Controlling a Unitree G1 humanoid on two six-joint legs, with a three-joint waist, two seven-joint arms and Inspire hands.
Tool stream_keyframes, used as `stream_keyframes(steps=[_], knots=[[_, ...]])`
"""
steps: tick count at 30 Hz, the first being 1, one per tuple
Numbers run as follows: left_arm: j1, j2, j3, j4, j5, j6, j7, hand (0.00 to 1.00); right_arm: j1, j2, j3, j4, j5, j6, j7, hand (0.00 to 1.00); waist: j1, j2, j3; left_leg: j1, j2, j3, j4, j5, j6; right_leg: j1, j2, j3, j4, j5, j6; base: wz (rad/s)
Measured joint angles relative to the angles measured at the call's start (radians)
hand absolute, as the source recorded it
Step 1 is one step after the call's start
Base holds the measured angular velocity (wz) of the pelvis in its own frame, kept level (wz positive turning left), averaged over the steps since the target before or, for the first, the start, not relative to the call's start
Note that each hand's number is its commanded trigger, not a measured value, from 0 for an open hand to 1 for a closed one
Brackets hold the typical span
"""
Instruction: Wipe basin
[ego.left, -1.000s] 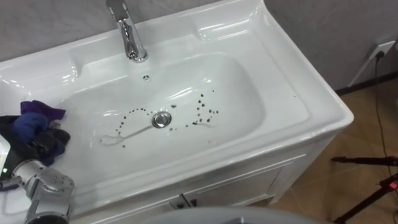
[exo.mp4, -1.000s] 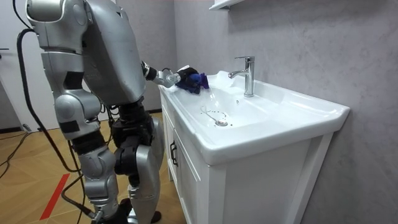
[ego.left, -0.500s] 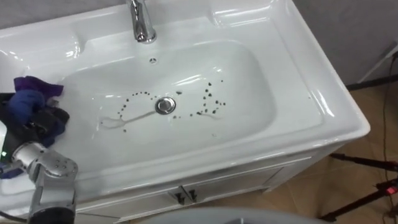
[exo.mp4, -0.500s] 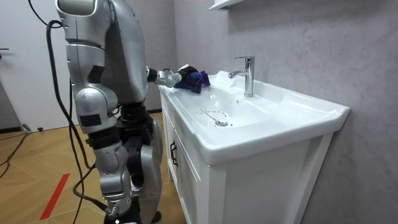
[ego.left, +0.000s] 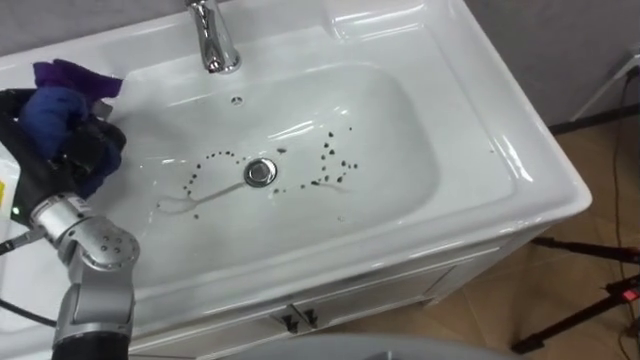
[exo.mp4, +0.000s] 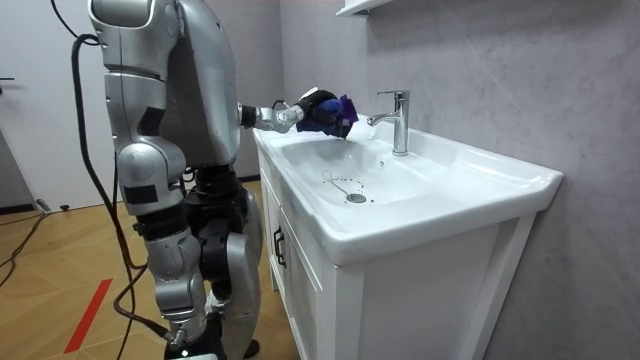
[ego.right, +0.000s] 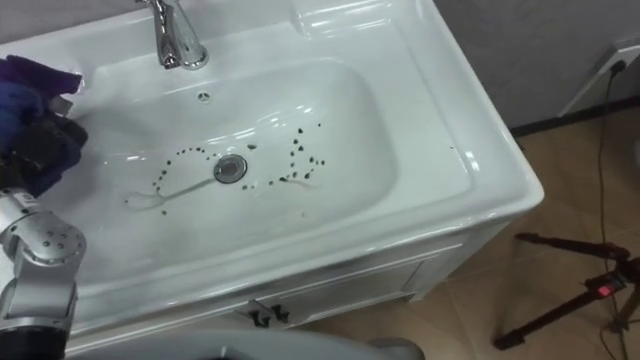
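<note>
Left hand hovered over white ceramic basin.
Fingers were clamped round bunched blue-purple cloth at basin's left end.

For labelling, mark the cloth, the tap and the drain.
cloth (ego.left: 48, 112), left eye view, on its bunched blue part.
tap (ego.left: 208, 35), left eye view, on its chrome upright body.
drain (ego.left: 260, 172), left eye view, on its metal centre.

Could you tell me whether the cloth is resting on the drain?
No, the left robot hand holds the cloth over the basin's left end, well clear of the drain.
</note>
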Motion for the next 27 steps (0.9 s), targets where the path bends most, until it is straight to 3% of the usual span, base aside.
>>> stream_keyframes(steps=[5, 11, 17, 20, 22, 27], knots=[[0.0, 0.0, -0.008, -0.016, 0.022, -0.012, 0.0, 1.0, 0.001, 0.0, 0.001, 0.004, 0.0, -0.024, 0.0, 0.0, -0.002, 0.004, -0.0002, 0.001, 0.0, 0.002, 0.001, 0.0, 0.0, 0.001, 0.0, -0.001, 0.0, 0.0, 0.0, 0.0], [0.003, 0.001, -0.071, -0.015, 0.054, -0.012, -0.022, 1.0, 0.001, -0.003, 0.027, 0.006, -0.004, -0.023, 0.008, 0.0, -0.002, 0.005, 0.0011, 0.005, 0.0, 0.002, 0.001, 0.0, 0.0, 0.006, -0.001, -0.001, 0.001, 0.0, 0.0, 0.02], [0.01, 0.0, -0.111, 0.008, 0.061, 0.012, -0.069, 1.0, 0.0, -0.004, 0.042, 0.013, -0.002, -0.012, 0.012, 0.0, -0.002, 0.004, 0.002, 0.007, 0.002, 0.014, 0.001, 0.0, 0.0, 0.003, 0.001, 0.012, 0.001, 0.0, 0.0, -0.06], [0.046, 0.0, -0.12, 0.025, 0.06, 0.024, -0.07, 1.0, -0.001, -0.003, 0.052, 0.026, -0.001, 0.004, 0.012, 0.0, -0.004, 0.004, 0.0018, 0.004, 0.002, 0.018, 0.001, 0.0, 0.0, -0.002, 0.002, 0.017, 0.002, 0.0, 0.0, -0.05], [0.062, 0.001, -0.122, 0.063, 0.06, 0.025, -0.069, 1.0, 0.0, -0.003, 0.06, 0.034, -0.003, 0.024, 0.011, 0.0, -0.003, 0.004, 0.0011, 0.004, 0.002, 0.018, 0.001, 0.0, 0.0, -0.001, 0.001, 0.017, 0.002, 0.0, 0.0, 0.0], [0.063, 0.002, -0.126, 0.188, 0.051, 0.049, -0.102, 1.0, -0.002, -0.003, 0.068, 0.044, -0.003, 0.025, 0.015, 0.0, -0.004, -0.003, 0.0007, 0.007, 0.002, 0.018, 0.001, 0.0, 0.0, 0.003, 0.001, 0.018, 0.002, 0.0, 0.0, 0.0]])
